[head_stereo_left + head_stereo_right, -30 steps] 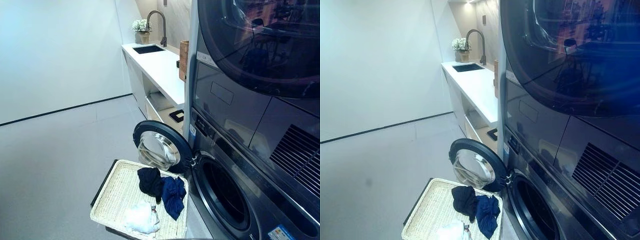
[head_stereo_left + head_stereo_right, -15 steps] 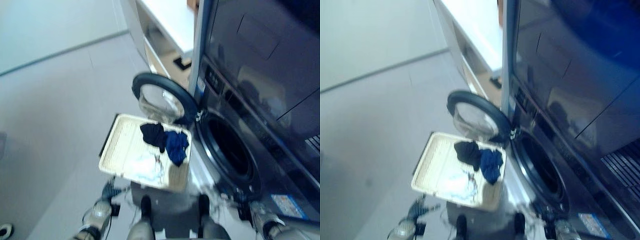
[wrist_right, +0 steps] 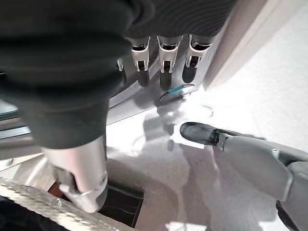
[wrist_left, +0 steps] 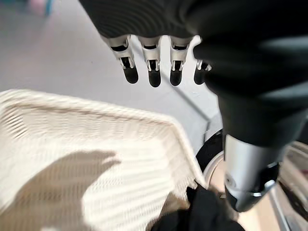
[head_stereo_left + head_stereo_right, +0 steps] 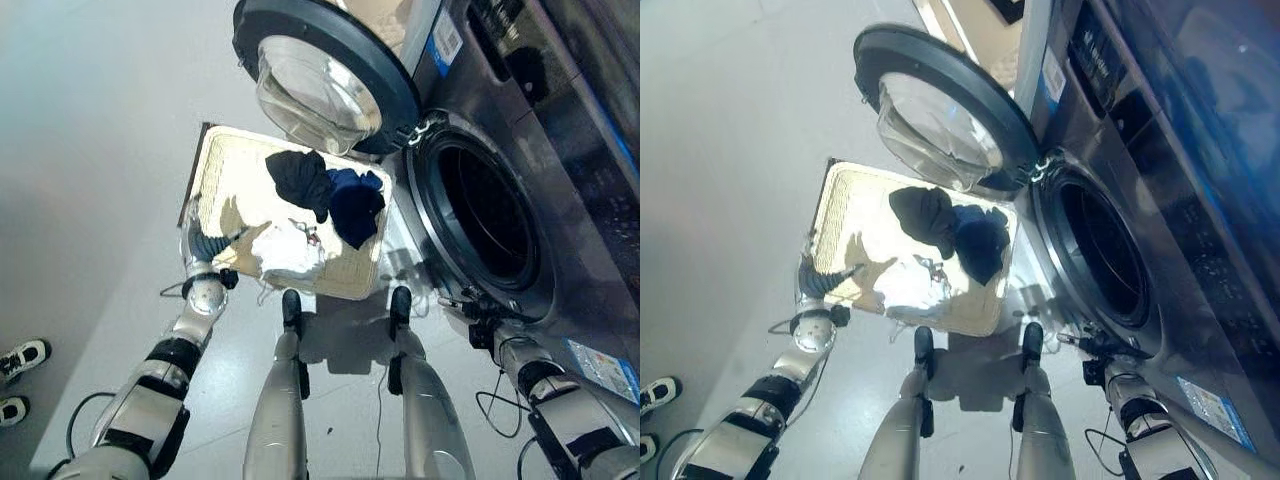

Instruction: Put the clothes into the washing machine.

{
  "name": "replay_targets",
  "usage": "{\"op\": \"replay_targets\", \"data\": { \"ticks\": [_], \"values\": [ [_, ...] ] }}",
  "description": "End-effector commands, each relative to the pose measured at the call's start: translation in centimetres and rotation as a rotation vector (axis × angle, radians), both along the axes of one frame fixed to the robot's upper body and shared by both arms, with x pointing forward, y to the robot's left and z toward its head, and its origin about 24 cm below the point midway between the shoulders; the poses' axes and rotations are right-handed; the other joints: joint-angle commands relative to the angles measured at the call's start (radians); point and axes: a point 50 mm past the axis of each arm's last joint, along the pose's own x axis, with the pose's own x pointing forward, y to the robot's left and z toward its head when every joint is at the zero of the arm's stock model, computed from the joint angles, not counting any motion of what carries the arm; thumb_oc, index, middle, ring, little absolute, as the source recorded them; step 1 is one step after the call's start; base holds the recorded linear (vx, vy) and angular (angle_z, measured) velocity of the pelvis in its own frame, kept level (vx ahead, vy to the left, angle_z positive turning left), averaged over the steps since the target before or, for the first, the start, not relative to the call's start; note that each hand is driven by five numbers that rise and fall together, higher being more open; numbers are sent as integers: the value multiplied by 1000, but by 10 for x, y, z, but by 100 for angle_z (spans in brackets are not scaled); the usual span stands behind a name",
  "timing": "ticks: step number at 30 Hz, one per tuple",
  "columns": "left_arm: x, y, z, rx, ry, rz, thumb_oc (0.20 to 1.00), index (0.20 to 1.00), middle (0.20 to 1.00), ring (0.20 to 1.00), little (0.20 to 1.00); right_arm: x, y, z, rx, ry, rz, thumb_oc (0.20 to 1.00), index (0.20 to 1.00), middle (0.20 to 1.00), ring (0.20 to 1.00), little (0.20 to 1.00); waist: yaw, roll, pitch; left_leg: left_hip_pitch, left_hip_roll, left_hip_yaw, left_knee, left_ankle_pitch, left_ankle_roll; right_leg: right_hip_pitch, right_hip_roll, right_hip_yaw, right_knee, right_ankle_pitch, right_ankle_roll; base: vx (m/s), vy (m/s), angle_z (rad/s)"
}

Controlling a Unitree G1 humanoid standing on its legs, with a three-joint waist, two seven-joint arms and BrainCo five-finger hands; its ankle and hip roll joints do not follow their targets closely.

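Note:
A white woven basket [image 5: 213,172] stands on the floor in front of the washing machine. In it lie a black garment [image 5: 298,178], a dark blue garment [image 5: 357,206] and a white garment [image 5: 286,250]. The round drum opening [image 5: 487,228] is to the basket's right, with its door [image 5: 322,78] swung open above the basket's far edge. My left hand [image 5: 204,242] hovers over the basket's near left rim, its fingers [image 4: 152,72] straight and holding nothing. My right hand [image 5: 468,304] hangs low by the machine's front below the drum, fingers [image 3: 163,67] straight and empty.
A person's shoes [image 5: 20,360] stand on the grey floor at the far left. The machine's dark front panel [image 5: 590,250] fills the right side. The floor left of the basket is open.
The camera has tilted down, so the whole picture has shifted. Both arms and hands have come into view. The clothes lie in the basket as before.

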Motion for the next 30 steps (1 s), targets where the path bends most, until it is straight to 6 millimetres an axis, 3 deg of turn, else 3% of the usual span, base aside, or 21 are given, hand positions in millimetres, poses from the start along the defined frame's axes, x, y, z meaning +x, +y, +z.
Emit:
{"op": "replay_targets", "data": {
  "ticks": [1,7,14,24,30],
  "values": [
    [5,2,40,246,-172,17,1000,1000,1000,1000,1000,3,0,7,2,-54,5,1000,1000,1000,1000,1000,21,-86,-12,-140,-95,-56,152,-83,54,-132,-4,-11,133,-26,43,-61,-36,12],
    [17,-10,67,528,-210,-30,1000,1000,1000,1000,1000,17,-3,29,-10,-127,29,1000,1000,1000,1000,1000,7,-80,-12,-279,-106,-60,243,-95,54,-257,-4,-16,194,-25,44,-32,4,8],
    [30,-5,71,644,-57,-48,1000,1000,1000,1000,1000,28,-2,46,-32,-174,67,1000,1000,1000,1000,1000,-16,-72,-12,-364,-113,-55,286,-98,52,-341,2,-5,215,-16,45,-4,10,1],
    [39,1,61,639,194,-144,1000,1000,1000,1000,1000,40,-8,70,-82,-222,101,1000,1000,1000,1000,1000,-37,-55,-12,-458,-107,-48,321,-95,45,-440,13,14,237,-11,44,5,37,-2],
    [46,1,66,583,281,-180,1000,1000,1000,1000,1000,49,-5,85,-89,-258,116,1000,1000,1000,1000,1000,-45,-59,-12,-489,-104,-50,324,-90,39,-471,16,15,237,-4,43,0,0,0]
  ]
}}
